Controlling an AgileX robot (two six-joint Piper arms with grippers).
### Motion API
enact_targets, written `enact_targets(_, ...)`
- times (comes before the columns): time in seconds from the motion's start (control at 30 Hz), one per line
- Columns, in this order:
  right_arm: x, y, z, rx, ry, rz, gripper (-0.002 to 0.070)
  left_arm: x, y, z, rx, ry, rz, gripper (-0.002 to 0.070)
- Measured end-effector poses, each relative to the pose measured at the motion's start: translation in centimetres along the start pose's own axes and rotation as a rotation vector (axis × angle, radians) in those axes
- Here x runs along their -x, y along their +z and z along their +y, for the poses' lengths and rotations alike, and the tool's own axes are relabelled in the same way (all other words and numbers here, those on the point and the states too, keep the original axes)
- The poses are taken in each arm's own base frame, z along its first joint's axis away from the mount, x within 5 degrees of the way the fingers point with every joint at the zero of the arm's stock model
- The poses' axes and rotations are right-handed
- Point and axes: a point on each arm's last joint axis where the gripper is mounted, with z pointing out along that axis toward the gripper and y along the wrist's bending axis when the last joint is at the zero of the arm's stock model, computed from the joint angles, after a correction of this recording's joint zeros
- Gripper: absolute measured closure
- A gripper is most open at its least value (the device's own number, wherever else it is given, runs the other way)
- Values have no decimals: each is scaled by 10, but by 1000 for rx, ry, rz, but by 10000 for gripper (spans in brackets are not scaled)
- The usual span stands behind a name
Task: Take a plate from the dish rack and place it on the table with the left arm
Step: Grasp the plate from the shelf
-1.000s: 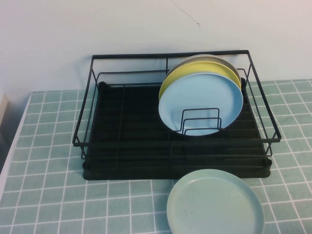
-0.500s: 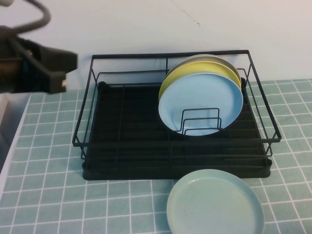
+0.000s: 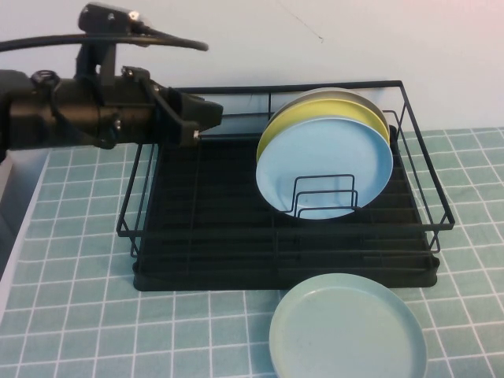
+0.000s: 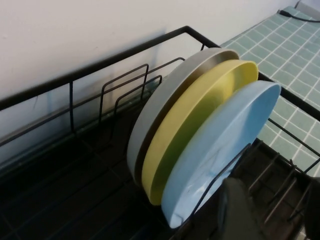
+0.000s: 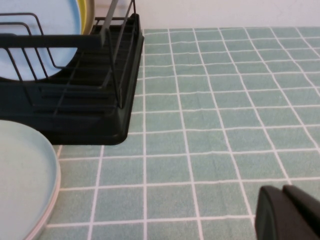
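Note:
The sky-blue plate stands upright at the front of a stack in the right half of the black dish rack. A yellow plate and a grey plate stand behind it. My left gripper hovers over the rack's back left part, pointing toward the plates and still apart from them. In the left wrist view the blue plate lies just ahead of the left gripper, which is open and empty. My right gripper is shut, low over the tiled table, outside the high view.
A pale mint-green plate lies flat on the table in front of the rack's right half; its edge shows in the right wrist view beside the rack's corner. A white wall stands behind the rack. Bare tiles lie left of the rack.
The left arm has come in from the left and moved right, from beside the rack to over its back left part. Plates and rack have not moved.

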Motion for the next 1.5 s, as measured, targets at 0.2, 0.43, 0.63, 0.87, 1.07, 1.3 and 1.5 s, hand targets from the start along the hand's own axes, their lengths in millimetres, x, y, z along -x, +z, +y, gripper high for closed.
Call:
enact_targets(0.2, 0, 0, 0, 0, 0, 0, 678, 5, 52, 3, -67, 30, 32, 316)
enact_targets(0.43, 0, 0, 0, 0, 0, 0, 678, 0, 113, -7, -129, 115, 112, 321)
enact_targets(0.63, 0, 0, 0, 0, 0, 0, 678, -12, 144, -2, -129, 118, 149, 323)
enact_targets(0.87, 0, 0, 0, 0, 0, 0, 678, -24, 160, 8, -85, 105, 158, 461)
enact_targets(1.07, 0, 0, 0, 0, 0, 0, 678, -21, 160, 9, -74, 107, 147, 657)
enact_targets(1.3, 0, 0, 0, 0, 0, 0, 678, 1, 139, -3, -95, 161, 116, 673)
enact_targets(1.5, 0, 0, 0, 0, 0, 0, 678, 17, 122, -10, -75, 262, 111, 670)
